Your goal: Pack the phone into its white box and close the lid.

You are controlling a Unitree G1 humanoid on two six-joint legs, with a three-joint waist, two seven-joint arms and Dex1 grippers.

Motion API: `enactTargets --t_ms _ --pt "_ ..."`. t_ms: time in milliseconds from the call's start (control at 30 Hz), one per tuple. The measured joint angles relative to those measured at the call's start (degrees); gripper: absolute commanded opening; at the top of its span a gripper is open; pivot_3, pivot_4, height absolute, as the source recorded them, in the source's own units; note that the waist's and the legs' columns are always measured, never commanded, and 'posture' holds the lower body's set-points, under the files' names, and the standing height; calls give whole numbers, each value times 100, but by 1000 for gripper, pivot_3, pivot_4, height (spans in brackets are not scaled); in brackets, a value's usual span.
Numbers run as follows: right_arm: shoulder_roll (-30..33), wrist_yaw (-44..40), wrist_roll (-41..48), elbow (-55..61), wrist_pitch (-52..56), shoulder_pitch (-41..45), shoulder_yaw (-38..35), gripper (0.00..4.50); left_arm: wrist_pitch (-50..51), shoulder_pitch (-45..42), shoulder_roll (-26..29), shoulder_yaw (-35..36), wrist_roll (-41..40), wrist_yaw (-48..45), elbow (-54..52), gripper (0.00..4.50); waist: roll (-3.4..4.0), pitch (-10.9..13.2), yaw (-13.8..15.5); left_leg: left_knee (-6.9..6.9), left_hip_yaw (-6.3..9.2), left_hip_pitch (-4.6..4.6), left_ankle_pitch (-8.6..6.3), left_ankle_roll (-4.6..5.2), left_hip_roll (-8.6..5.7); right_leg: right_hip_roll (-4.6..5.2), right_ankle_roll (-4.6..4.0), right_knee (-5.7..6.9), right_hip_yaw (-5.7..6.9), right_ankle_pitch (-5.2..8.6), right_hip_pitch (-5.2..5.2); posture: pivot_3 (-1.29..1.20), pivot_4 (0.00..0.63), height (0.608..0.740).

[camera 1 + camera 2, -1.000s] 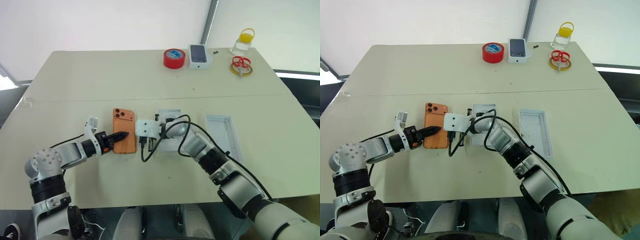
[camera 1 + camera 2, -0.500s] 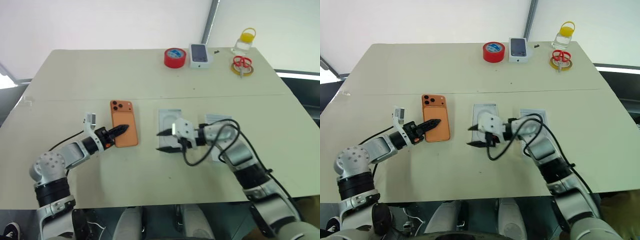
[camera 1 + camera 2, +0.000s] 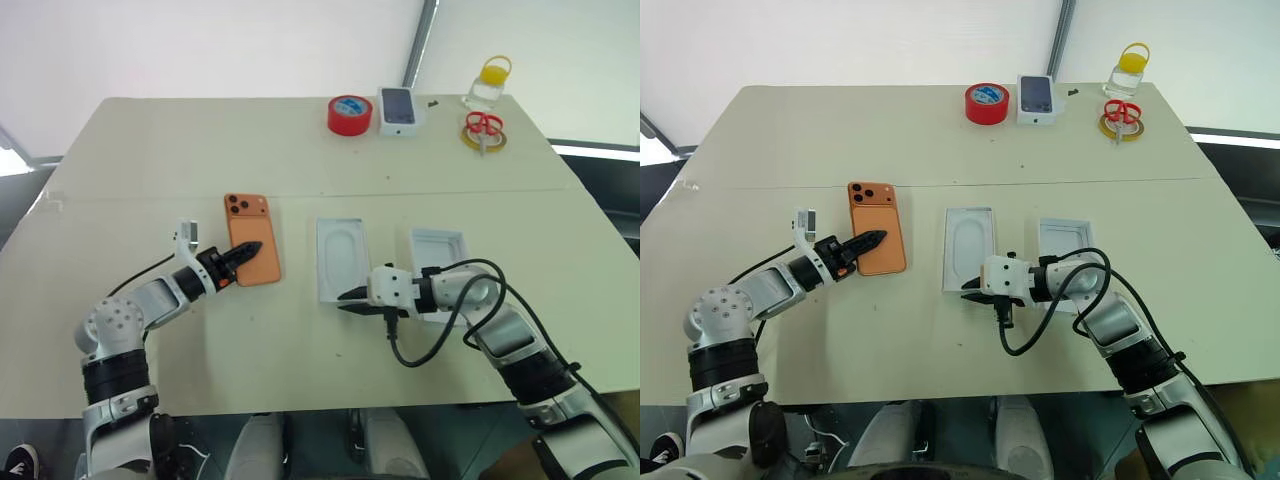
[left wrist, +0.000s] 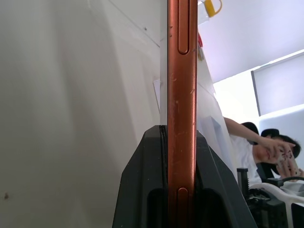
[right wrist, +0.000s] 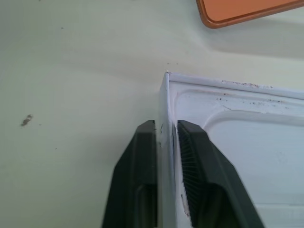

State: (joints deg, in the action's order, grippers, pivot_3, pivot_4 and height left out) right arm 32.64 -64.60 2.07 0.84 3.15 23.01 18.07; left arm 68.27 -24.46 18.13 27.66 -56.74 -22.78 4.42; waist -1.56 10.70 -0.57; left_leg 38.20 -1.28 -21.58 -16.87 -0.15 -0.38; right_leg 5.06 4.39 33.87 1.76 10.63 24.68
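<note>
One phone [image 3: 252,235], lying at 9 o'clock of centre, left long side pinched by the left gripper [image 3: 244,252]. One white moulded tray [image 3: 340,250], centre, corner wall nipped by the right gripper [image 3: 346,300]. One white hollow piece [image 3: 440,245], 3 o'clock; box or lid unclear. At 12–1 o'clock: one tape roll [image 3: 349,115], one small box [image 3: 398,110], one scissors [image 3: 483,125].

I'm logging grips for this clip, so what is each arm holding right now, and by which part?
Left gripper: the phone, pinched across its thickness at the left long edge. Right gripper: jaws straddle the near end wall of the white box, at a corner.
</note>
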Motion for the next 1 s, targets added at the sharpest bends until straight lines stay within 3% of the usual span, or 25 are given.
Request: enactTargets --t_ms 100,200,433,800,900,1000 --pt "2 9 40 63 33 -5 -1 919 2 -15 34 -4 -12 0 4 0 0 0 -3 0 0 0 0 0 0 0 0 0 0 0 0 0 150 739" --pt "17 9 37 62 41 -32 -1 34 14 -15 35 -11 -13 23 21 0 0 0 -3 0 1 1 0 0 0 -1 0 0 0 0 0 0 150 739" --pt "-70 153 -109 50 29 38 100 34 231 -240 -162 -8 -241 330 -2 0 -2 1 -2 1 2 1 1 -1 0 -1 2 1 0 -1 -2 0 150 739" --pt "-865 540 -434 -367 51 587 534 34 231 -491 -1004 -308 -484 1070 -16 0 -2 1 1 1 2 1 2 -3 -3 -1 16 1 -1 -10 -2 0 150 739" --pt "-916 439 -279 -332 377 596 572 963 153 -489 -1018 -445 -466 1066 -20 0 -2 2 -5 1 2 1 2 -3 -3 -1 13 1 -1 -9 -2 0 150 739" --pt "-869 339 -97 -136 645 546 548 2499 44 -487 -967 -491 -456 1045 -28 0 -2 1 -5 1 3 2 2 -3 -3 -2 13 2 -1 -9 -2 0 150 739"
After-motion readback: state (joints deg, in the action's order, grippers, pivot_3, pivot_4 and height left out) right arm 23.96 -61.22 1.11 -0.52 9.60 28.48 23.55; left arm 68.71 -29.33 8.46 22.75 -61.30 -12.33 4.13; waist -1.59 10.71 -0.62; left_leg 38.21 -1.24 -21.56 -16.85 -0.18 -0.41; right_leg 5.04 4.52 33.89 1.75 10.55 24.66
